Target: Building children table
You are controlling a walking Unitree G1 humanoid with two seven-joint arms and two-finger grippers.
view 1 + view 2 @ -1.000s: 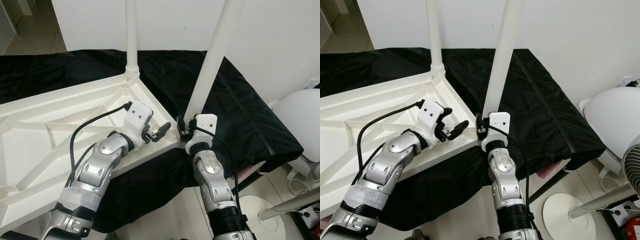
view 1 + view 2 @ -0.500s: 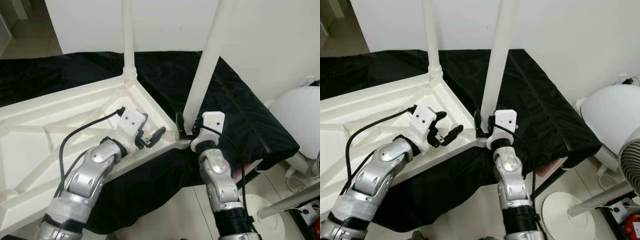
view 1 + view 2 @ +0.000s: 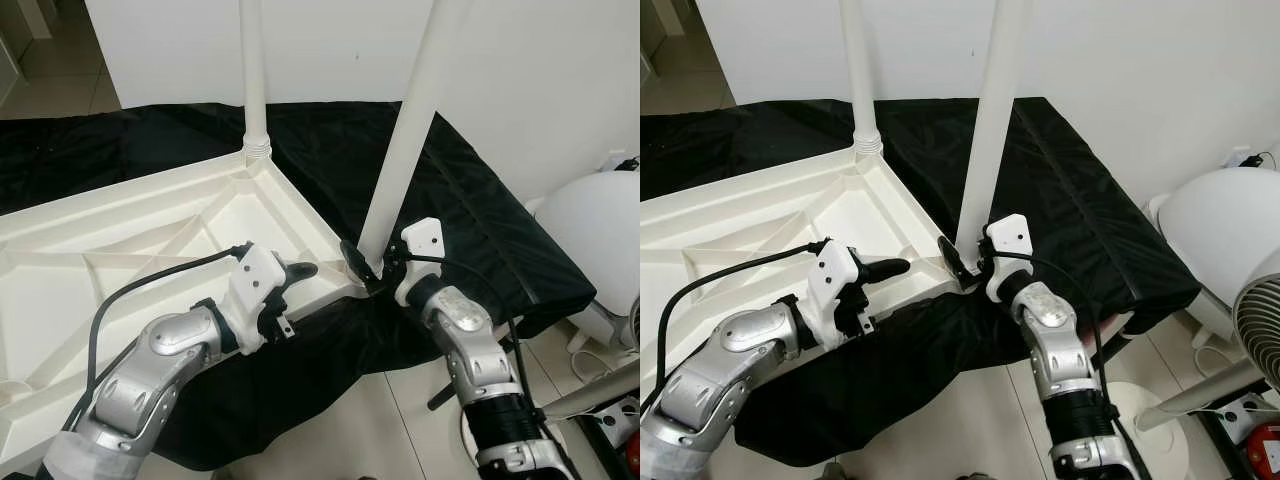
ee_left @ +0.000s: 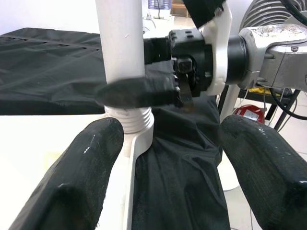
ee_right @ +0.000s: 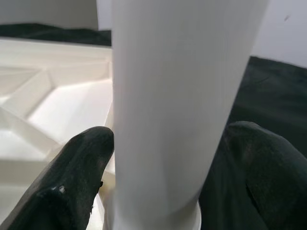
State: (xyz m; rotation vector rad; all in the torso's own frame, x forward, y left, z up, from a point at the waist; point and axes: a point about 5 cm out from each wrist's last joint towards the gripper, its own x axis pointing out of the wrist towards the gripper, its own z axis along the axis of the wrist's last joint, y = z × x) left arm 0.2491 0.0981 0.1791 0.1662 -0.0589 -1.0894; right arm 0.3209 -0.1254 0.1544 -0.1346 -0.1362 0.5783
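Note:
The white children's table top (image 3: pixel 120 240) lies upside down on a black cloth (image 3: pixel 480 200). One white leg (image 3: pixel 253 80) stands in its far corner. A second leg (image 3: pixel 405 130) stands in the near right corner. My right gripper (image 3: pixel 368 268) is open around the base of that second leg (image 5: pixel 168 96), with a finger (image 5: pixel 81 177) on each side. My left gripper (image 3: pixel 292 298) hovers open at the table top's near edge, left of that corner. Its wide-spread fingers (image 4: pixel 81 177) point at the leg's threaded base (image 4: pixel 129 122) and hold nothing.
A white fan (image 3: pixel 1230 240) stands on the tiled floor at the right, close to my right arm. A white wall runs behind the cloth-covered surface. Bare floor (image 3: pixel 400 420) lies below the near edge.
My left gripper has drawn back from over the table top to its near edge. My right arm has swung out to the right, its wrist turning around the leg's base.

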